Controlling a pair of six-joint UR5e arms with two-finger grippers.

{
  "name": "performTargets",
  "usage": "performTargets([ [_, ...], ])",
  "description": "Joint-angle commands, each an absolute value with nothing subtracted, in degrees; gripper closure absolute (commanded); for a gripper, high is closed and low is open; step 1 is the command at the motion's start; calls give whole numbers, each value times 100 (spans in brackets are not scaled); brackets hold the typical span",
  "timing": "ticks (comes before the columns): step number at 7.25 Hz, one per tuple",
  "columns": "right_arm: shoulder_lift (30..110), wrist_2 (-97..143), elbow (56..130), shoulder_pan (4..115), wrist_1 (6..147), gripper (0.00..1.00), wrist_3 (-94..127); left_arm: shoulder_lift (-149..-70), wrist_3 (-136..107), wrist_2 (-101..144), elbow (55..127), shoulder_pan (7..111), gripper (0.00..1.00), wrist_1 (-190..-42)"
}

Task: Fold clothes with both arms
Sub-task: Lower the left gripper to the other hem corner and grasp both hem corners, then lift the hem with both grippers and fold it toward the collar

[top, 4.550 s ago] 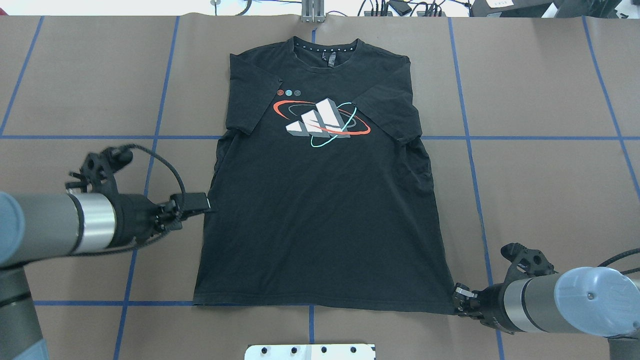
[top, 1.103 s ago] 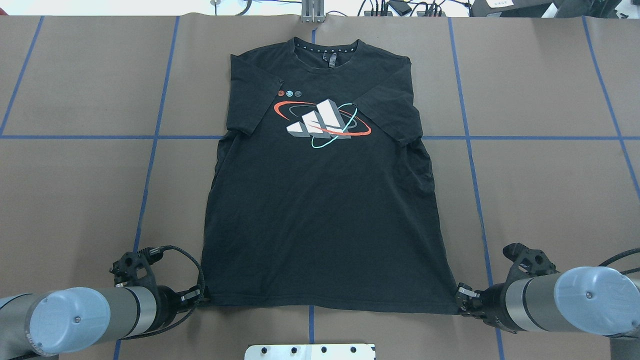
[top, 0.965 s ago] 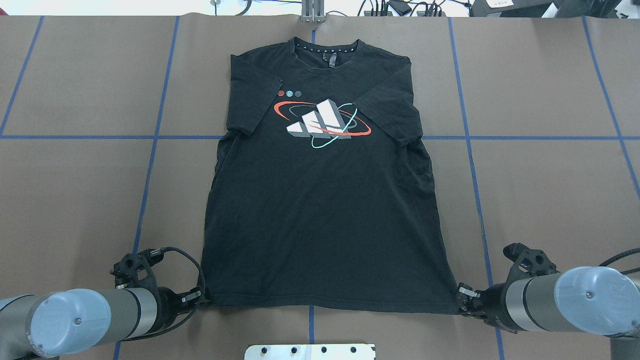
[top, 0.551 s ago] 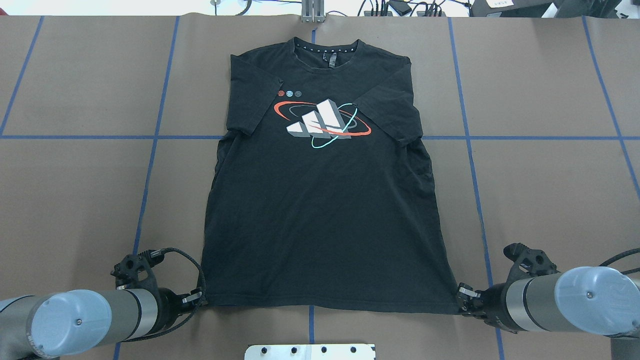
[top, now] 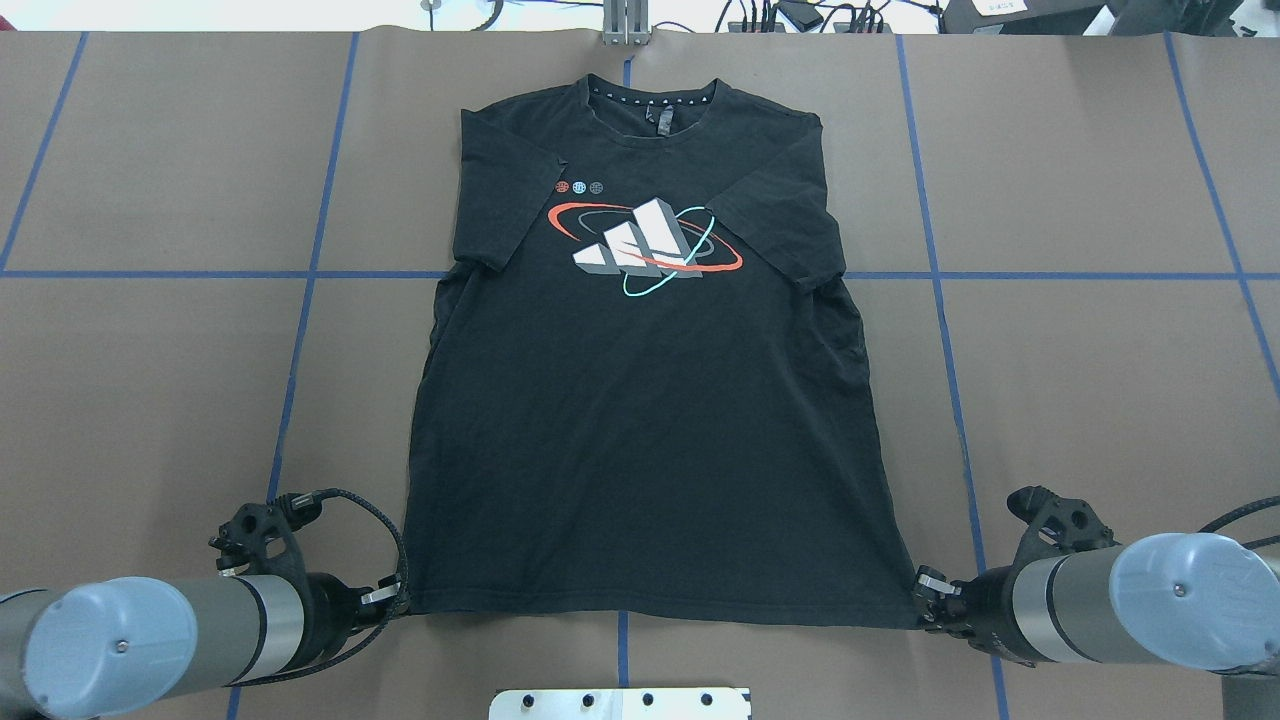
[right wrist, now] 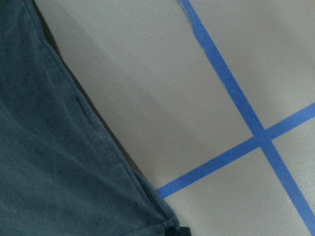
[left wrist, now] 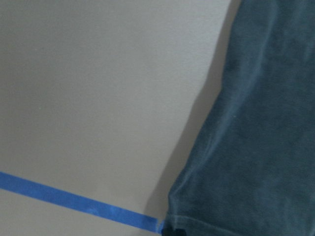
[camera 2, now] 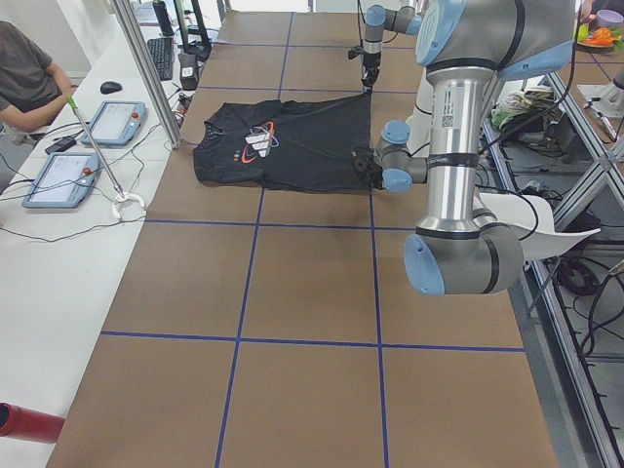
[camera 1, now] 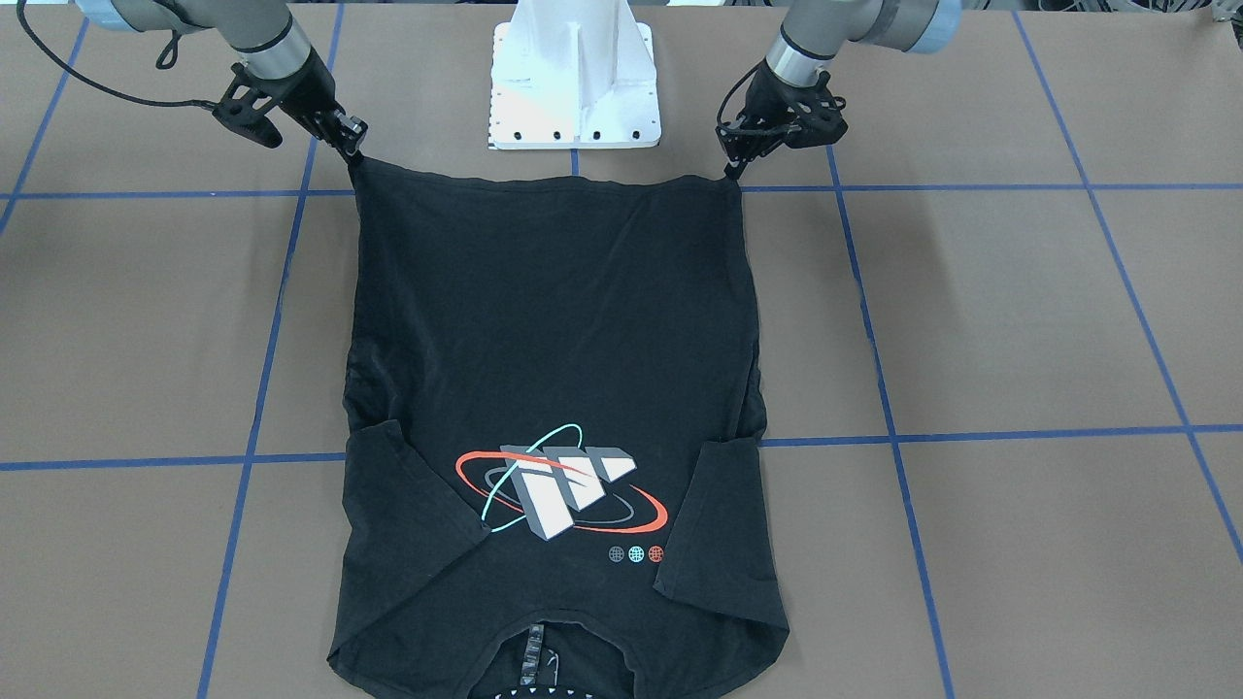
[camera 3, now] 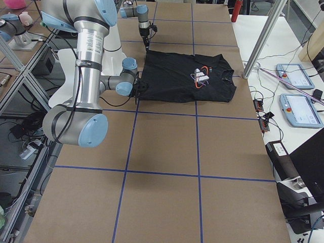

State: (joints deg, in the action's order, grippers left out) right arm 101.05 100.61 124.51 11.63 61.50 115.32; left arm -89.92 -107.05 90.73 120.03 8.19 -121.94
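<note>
The black T-shirt [top: 640,420] lies flat on the brown table, logo [top: 645,245] up, collar at the far side and both sleeves folded in. My left gripper [top: 400,598] is shut on the hem's left corner; it also shows in the front-facing view [camera 1: 730,173]. My right gripper [top: 918,598] is shut on the hem's right corner and shows in the front-facing view too [camera 1: 352,153]. Both corners are drawn up into small points at the fingertips. The wrist views show only the shirt's edge [left wrist: 246,147] [right wrist: 54,162] and the table.
The white pedestal base [top: 620,703] stands just behind the hem between the arms. Blue tape lines [top: 300,330] cross the table. Cables and a metal post [top: 627,25] line the far edge. A seated person [camera 2: 29,68] and tablets [camera 2: 58,180] are beside the table.
My left arm moved from the shirt's left side edge down to the hem's left corner, then in the last second drew back slightly. The right arm and the shirt stayed put.
</note>
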Motion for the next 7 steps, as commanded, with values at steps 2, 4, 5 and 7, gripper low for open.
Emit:
performTargets([
  [2,10439,10177,12698,1248,6065,100,11505,-8606,-10723,9246,12751,826,100,-12146],
  [4,11254,10396,12762,1257,4833,100,11514,-8569,-10853,9246,12981,739,100,-12146],
  [5,11520,10650,12762,1292,4382,100,11514,-8587,-10994,9246,13173,634,100,-12146],
  [7,11470,11062,12771,1789,4351,100,11514,-8665,-11065,9255,13516,615,100,-12138],
])
